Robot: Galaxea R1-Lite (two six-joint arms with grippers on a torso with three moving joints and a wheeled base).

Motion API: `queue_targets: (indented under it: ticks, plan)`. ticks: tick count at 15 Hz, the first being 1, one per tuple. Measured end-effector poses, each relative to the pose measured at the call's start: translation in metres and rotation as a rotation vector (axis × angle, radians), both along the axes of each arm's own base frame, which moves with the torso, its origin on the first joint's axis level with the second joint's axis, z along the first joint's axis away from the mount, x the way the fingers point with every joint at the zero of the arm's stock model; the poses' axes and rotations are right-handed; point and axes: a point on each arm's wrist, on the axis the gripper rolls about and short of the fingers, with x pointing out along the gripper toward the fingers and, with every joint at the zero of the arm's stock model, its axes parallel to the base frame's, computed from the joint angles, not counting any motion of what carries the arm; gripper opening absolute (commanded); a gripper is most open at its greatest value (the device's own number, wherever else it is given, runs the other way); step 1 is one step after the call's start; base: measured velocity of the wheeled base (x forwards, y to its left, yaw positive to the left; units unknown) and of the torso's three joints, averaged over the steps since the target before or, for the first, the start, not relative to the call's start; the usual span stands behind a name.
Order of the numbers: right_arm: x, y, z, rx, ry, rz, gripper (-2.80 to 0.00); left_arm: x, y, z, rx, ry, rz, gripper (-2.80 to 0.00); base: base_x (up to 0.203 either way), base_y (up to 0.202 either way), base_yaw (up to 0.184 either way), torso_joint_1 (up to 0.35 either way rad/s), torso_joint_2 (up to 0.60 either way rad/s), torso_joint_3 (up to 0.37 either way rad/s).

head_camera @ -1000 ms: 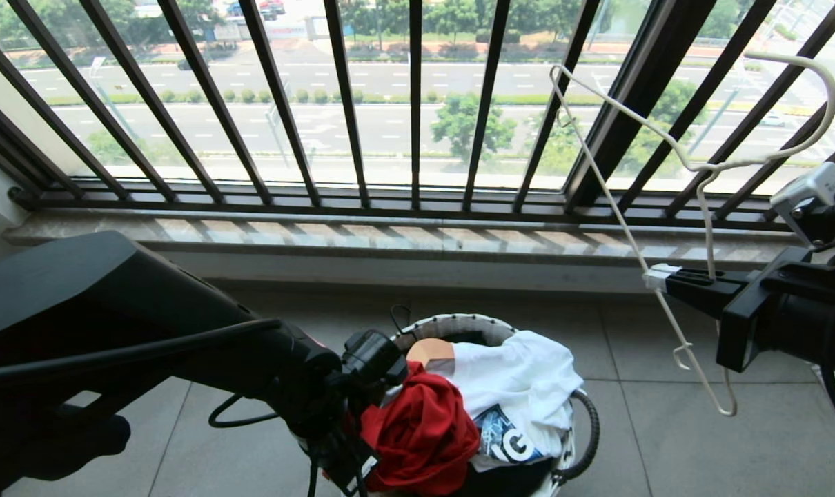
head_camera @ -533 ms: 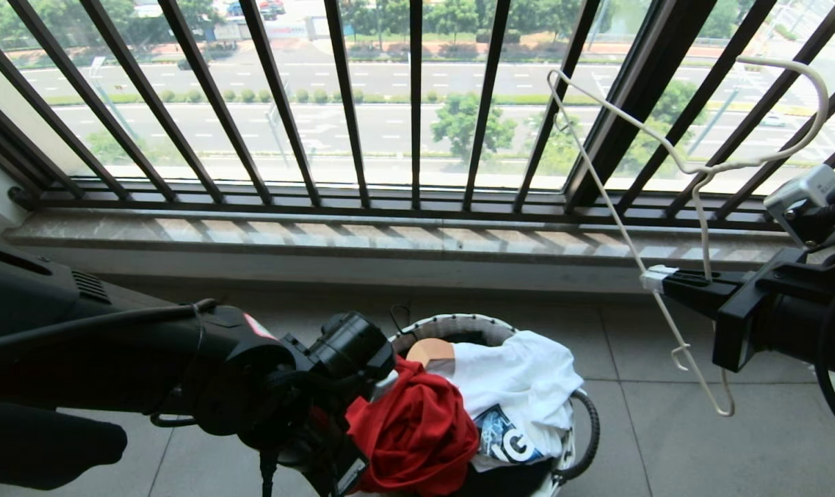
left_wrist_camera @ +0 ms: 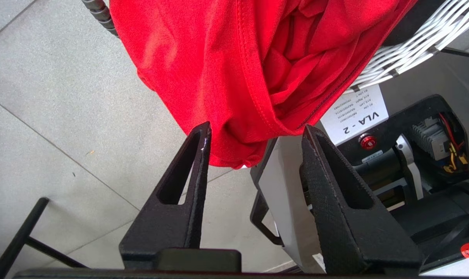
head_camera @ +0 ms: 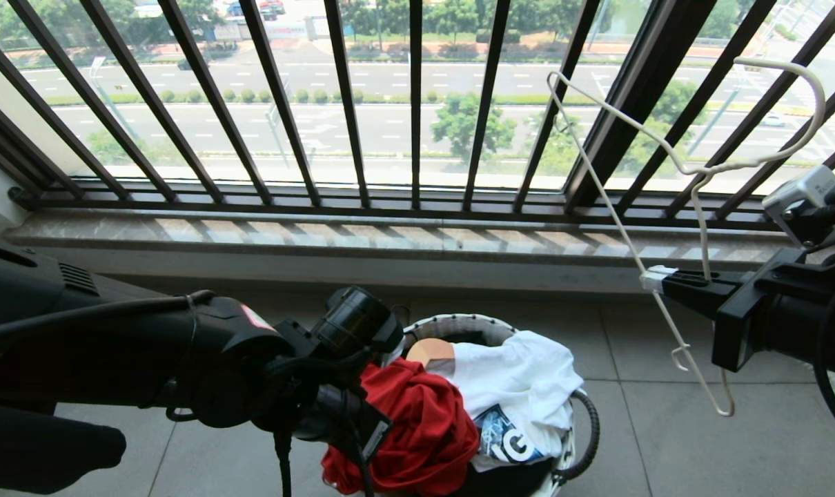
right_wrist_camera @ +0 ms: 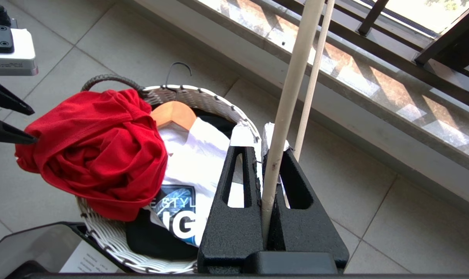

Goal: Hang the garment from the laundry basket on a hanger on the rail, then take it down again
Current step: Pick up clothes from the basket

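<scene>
Two jaws, one target: red garment (left_wrist_camera: 234, 69) dead ahead of my left gripper (left_wrist_camera: 256, 133), not yet pinched.

Left jaws stand about half open, nothing clamped; the lowest fold of the garment hangs just past the fingertips (left_wrist_camera: 203, 135), sagging into the gap between them. Cloth is bunched, no clear long axis; it drapes over the near rim of the laundry basket (right_wrist_camera: 203, 99), so the bulk lies ahead of my jaws. My judgement: a short push forward, then close. Right gripper (right_wrist_camera: 267, 155) is pinched tight on the hanger (head_camera: 693, 169) wire, held off to the side, well apart from the basket, so left is the nearer arm.
</scene>
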Motion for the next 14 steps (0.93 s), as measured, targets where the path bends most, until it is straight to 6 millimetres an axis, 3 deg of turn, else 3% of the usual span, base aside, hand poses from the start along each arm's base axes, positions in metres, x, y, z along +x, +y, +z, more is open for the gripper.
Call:
queue_targets:
  ticks: [7,13,14]
  plan:
    - [0.0,0.0,0.0,-0.001,0.0,0.0,-2.8,0.026,-0.021,-0.044,-0.006,-0.081,0.084,-2.8,0.0,0.0,0.0,0.0,0.0,0.0]
    - [0.0,0.0,0.0,-0.001,-0.002,0.001,-2.8,0.037,-0.032,-0.055,-0.093,-0.213,0.116,-2.8,0.0,0.0,0.0,0.0,0.0,0.0]
    - [0.0,0.0,0.0,-0.001,-0.001,0.002,-2.8,0.038,-0.034,-0.055,-0.117,-0.241,0.118,0.0,0.0,0.0,0.0,0.0,0.0,0.0]
